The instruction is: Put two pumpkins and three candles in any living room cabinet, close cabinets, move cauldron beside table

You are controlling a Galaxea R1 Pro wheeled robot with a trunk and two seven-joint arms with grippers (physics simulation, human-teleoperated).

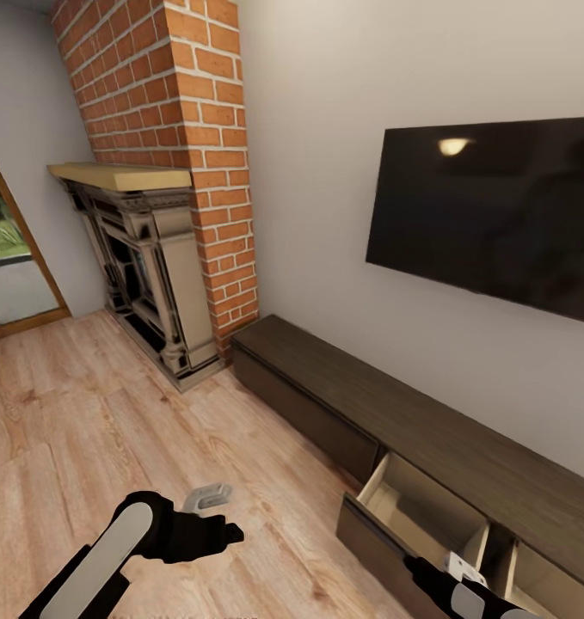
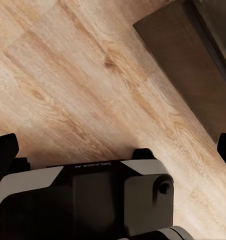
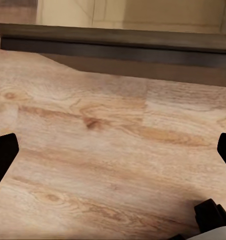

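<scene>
Both grippers spread wide, holding nothing. Wood floor (image 3: 103, 145) between the right gripper's (image 3: 113, 155) fingertips, open cabinet (image 1: 429, 507) drawer beyond. Lettering on the base (image 2: 88, 200) by the left gripper (image 2: 113, 150), perhaps "GALAXEA".

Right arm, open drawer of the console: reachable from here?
Probably yes. The right tool sits just by the open drawer of the console, with only bare floor before it.

The single piece of lettering is a short line of small pale characters printed on the dark top edge of the robot's base (image 2: 88, 200), seen in the left wrist view. It appears mirrored or upside down and is too small to read reliably.
</scene>
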